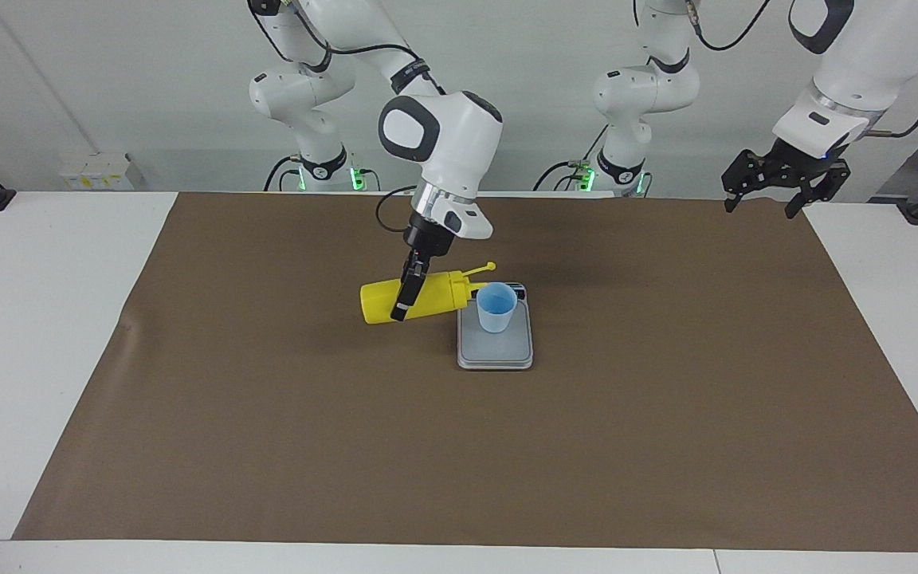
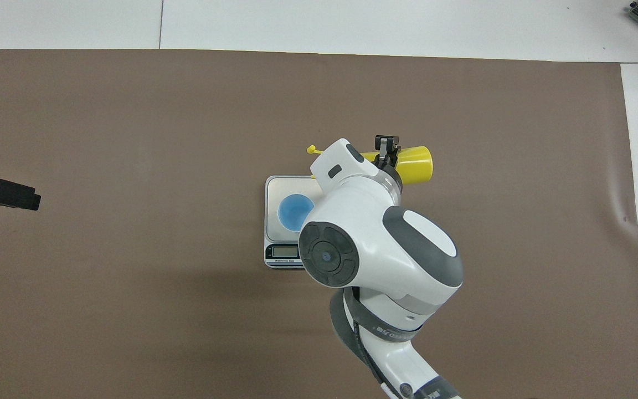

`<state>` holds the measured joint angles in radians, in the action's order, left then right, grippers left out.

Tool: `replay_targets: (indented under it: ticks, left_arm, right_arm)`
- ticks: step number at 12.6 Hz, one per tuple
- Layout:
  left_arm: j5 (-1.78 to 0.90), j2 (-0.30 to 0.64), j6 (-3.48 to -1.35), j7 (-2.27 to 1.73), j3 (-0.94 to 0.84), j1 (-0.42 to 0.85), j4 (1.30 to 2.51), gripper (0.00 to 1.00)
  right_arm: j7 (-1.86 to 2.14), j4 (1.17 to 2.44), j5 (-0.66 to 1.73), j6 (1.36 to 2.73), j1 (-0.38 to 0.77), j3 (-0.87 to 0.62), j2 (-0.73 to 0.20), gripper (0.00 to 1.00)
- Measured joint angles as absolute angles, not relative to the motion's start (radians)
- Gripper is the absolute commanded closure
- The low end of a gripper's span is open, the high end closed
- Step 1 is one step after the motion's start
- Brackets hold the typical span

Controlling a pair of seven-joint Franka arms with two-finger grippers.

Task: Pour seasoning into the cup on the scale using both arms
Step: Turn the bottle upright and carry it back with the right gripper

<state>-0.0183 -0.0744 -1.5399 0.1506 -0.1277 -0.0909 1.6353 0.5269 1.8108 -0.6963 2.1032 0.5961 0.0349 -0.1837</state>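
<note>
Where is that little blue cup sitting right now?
The cup stands upright on the scale mid-table, in the middle of the plate, beside the nozzle of the tipped yellow bottle held by the right gripper.

white table [image 1: 45, 335], brown mat [image 1: 666, 414], scale [image 1: 496, 355]

One bottle [image 1: 419, 299], one cup [image 1: 497, 308], one scale [image 1: 496, 344], two arms

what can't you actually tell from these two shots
- Scale display readout: too small in the overhead view; in the facing view the cup stands in front of it.
- Bottle nozzle: overhead view, covered by the right arm.
- Any seasoning inside the cup: neither view shows it.
- Left tool: overhead view, cut off by the edge.
</note>
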Motion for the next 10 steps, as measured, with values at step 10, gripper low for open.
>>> replay_targets:
  ticks: [10]
  left_arm:
    - [-0.018,-0.074,-1.540,0.151,-0.128,-0.091,1.635,0.00]
  right_arm:
    - [0.639,1.931,-0.152,2.220,0.332,0.037,-0.035,1.00]
